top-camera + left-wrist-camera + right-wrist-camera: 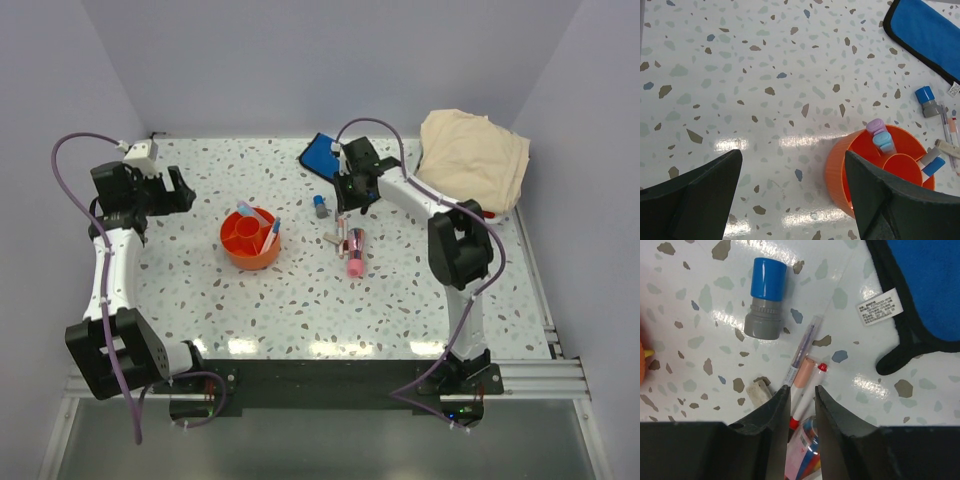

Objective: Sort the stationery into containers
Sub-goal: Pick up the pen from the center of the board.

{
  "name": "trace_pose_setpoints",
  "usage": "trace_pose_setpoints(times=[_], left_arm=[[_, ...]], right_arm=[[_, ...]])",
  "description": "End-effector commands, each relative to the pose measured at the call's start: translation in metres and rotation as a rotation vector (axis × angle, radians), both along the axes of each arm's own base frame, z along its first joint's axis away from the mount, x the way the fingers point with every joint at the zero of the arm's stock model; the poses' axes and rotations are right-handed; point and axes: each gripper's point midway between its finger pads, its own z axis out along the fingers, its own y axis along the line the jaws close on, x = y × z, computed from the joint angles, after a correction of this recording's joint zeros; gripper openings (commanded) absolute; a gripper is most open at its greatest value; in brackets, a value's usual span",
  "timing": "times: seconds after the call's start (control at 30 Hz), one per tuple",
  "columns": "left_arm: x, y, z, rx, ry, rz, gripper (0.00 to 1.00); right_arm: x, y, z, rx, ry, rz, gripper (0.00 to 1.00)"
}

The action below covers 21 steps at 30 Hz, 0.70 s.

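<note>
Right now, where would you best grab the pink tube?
Probably around its near half, from straight above, pinching across its width. The pink tube lies flat, long axis running near-far, and its far end crowds the pens.

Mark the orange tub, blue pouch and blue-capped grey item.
orange tub (837, 172), left wrist view, outer wall.
blue pouch (932, 287), right wrist view, fabric face.
blue-capped grey item (765, 299), right wrist view, cap-body joint.

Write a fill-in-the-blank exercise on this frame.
The tub holding markers is ___. The left claw is open and holds ___. The right claw straddles a peach-capped ___. The loose grey stick has a ___ cap.
Missing: orange; nothing; pen; blue.
</note>
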Motion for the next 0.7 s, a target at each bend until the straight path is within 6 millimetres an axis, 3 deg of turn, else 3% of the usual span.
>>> trace_pose_setpoints(times=[0.0, 0.27, 0.67], left_arm=[[-0.006, 0.000, 0.011, 0.007, -0.032, 0.009, 0.88], [-0.014, -0.001, 0.002, 0.012, -0.017, 0.015, 0.88], [-0.016, 0.000, -0.013, 0.007, 0.010, 0.020, 0.89]], right_arm=[[0.003, 0.008, 0.001, 0.026, 0.016, -0.032, 0.29], [-0.008, -0.002, -0.037, -0.026, 0.117, -0.115, 0.29], [-0.006, 0.002, -0.047, -0.035, 0.129, -0.109, 0.26]])
